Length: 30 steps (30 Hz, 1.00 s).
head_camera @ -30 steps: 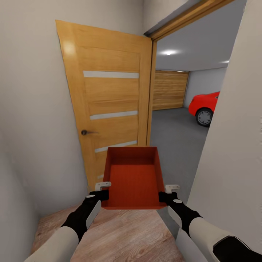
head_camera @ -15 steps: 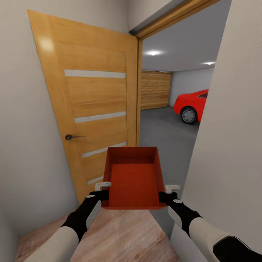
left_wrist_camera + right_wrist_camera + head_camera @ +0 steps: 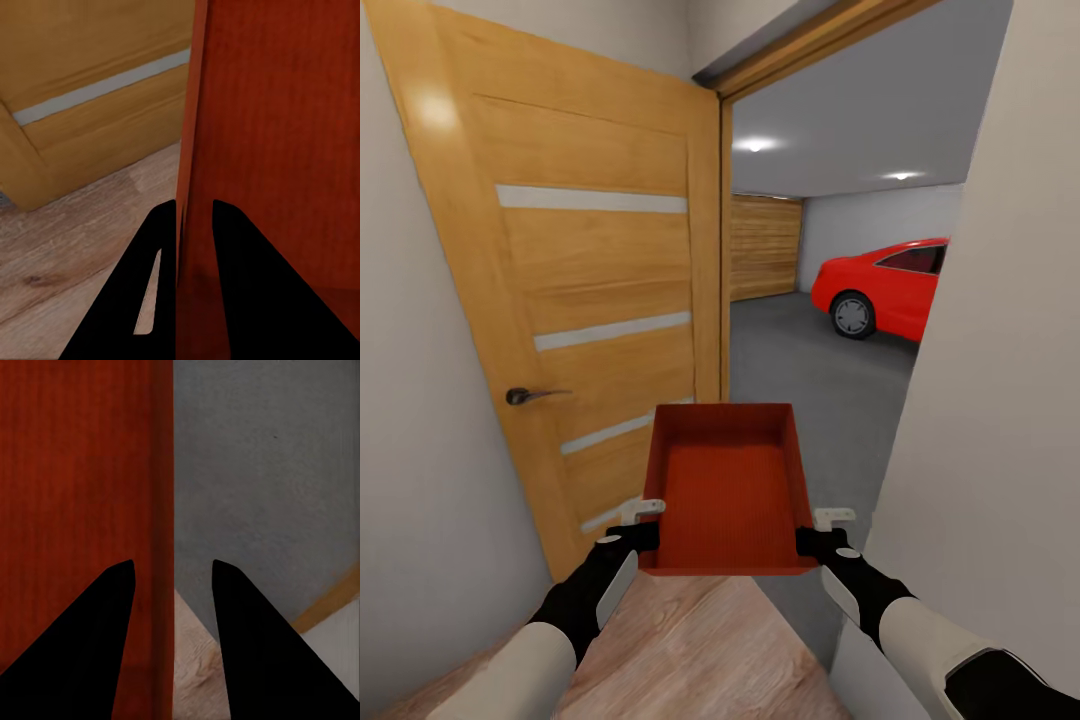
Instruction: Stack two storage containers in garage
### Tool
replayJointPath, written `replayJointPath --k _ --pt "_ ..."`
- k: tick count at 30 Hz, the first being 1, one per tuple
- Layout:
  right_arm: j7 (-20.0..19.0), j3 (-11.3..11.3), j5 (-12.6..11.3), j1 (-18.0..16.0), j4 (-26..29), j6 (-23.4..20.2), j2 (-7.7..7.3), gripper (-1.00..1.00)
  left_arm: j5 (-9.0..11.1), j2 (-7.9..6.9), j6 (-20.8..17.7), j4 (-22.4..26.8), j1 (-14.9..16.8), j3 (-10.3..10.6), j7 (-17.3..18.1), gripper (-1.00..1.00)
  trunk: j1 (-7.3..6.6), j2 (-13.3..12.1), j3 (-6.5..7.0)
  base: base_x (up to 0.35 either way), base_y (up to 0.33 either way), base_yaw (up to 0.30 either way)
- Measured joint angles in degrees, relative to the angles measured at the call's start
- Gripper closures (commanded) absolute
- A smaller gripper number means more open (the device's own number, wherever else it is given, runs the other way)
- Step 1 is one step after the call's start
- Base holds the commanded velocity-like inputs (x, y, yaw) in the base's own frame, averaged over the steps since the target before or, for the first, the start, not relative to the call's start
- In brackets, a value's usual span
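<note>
I hold one red-orange storage container [image 3: 726, 490] out in front of me at about chest level, between both arms, its open top up and its long axis pointing away from me; my left forearm reaches forward from the near left, white sleeve giving way to a black wrist, and my left gripper [image 3: 643, 522] meets the container's near left corner; my right arm mirrors it from the near right, with my right gripper [image 3: 822, 530] at the near right corner. In the left wrist view my left gripper's [image 3: 193, 214] dark fingers [image 3: 157, 247] straddle the container's [image 3: 277, 135] left wall, one on each side of it and closed onto it; in the right wrist view my right gripper's [image 3: 172, 570] fingers [image 3: 112, 607] bracket the container's [image 3: 75, 472] right wall in the same way, though a little gap shows beside the outer finger. Under me lies light wood plank flooring [image 3: 690, 650]; to my left stands an open wooden door [image 3: 580, 290] with a dark lever handle [image 3: 525, 396]; ahead through the doorway is the garage, with its dark grey floor [image 3: 810, 370], a plank garage door [image 3: 764, 248] at the far end and a red car [image 3: 882, 288] far right; a pale wall [image 3: 1000, 350] rises close on my right.
</note>
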State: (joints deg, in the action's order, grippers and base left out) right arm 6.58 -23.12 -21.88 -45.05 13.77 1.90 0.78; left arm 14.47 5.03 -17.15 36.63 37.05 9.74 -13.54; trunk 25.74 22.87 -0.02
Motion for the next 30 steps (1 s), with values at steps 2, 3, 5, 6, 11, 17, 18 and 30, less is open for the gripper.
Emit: replayJointPath --k 2,3,5,6,11,17,18,30 --pt "0.0 -0.01 0.0 -0.01 -0.02 -0.01 0.01 1.0 0.01 0.0 0.0 0.0 0.0 -0.01 0.0 1.0 0.0 0.0 0.0 0.22 0.187 -0.006" --pt "-0.01 0.0 0.01 -0.01 -0.02 -0.01 0.0 1.0 0.01 0.0 0.0 -0.01 0.0 0.0 0.0 1.0 0.0 0.0 0.0 0.22 0.187 -0.004" --pt "0.01 -0.01 0.0 -0.01 0.03 0.0 0.0 1.0 -0.01 0.0 0.0 0.03 0.0 -0.01 0.0 1.0 0.0 0.0 0.0 0.22 0.187 -0.006" --pt "-0.01 0.0 0.0 0.0 0.03 0.0 -0.01 1.0 -0.01 0.0 -0.01 0.04 0.0 0.0 0.0 1.0 0.0 0.0 0.0 0.22 0.187 -0.029" --pt "0.02 -0.08 -0.12 0.01 0.06 0.0 -0.04 1.0 -0.02 0.01 0.01 0.02 0.01 0.02 0.0 1.0 0.0 0.0 0.0 0.22 0.187 -0.199" --pt "0.02 -0.09 -0.13 0.01 0.07 -0.01 -0.05 1.0 -0.01 0.01 0.01 0.01 0.01 0.04 0.01 1.0 0.02 -0.01 0.0 0.144 0.114 -0.277" --pt "0.03 -0.09 -0.13 0.01 0.07 -0.01 -0.04 1.0 -0.02 0.0 0.01 0.01 0.02 0.04 0.01 1.0 0.01 0.0 0.0 0.025 0.018 -0.284" --pt "0.03 -0.08 -0.12 0.0 0.04 0.0 -0.03 1.0 -0.03 0.0 0.01 0.01 0.02 0.04 0.01 1.0 0.02 0.0 0.0 0.012 0.008 -0.285"
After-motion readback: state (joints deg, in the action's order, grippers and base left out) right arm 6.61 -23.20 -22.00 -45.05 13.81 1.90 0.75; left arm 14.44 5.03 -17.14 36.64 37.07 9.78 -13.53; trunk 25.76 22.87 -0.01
